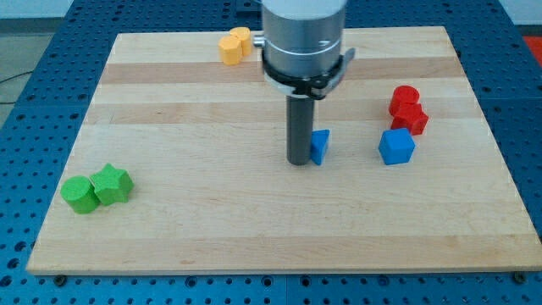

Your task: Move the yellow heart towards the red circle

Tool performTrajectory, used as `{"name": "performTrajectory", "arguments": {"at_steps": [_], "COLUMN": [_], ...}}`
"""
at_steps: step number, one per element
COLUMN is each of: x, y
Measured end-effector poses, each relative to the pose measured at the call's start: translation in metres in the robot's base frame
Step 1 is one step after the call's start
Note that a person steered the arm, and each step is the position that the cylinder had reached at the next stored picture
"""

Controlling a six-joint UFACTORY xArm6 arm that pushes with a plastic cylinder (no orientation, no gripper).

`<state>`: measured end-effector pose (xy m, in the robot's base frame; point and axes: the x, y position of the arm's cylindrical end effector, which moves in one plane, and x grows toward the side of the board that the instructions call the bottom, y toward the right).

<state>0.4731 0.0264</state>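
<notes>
The yellow heart (241, 37) lies at the view's top, left of centre, touching a yellow-orange hexagonal block (229, 48) on its left. The red circle (405, 99) sits at the view's right, with a red star-shaped block (412, 118) touching it just below. My tip (299, 161) rests on the board near the middle, far below and right of the yellow heart and well left of the red circle. A small blue block (319, 146) touches the rod's right side.
A blue cube (396, 146) sits just below the red pair. A green circle (80, 194) and a green star (113, 184) lie together at the view's bottom left. The wooden board (254, 237) lies on a blue perforated table.
</notes>
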Motion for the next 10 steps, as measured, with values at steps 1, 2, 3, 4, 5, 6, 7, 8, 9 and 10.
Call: {"name": "performTrajectory", "arguments": {"at_steps": [1,2,3,4,5,6,7,8,9,10], "x": [-0.041,-0.029,-0.060,-0.061,-0.053,-0.051,-0.022,0.011,0.024,0.024], "y": [0.009,0.033,0.037,0.041,0.067,0.073,0.075,0.076,0.080,0.080]}}
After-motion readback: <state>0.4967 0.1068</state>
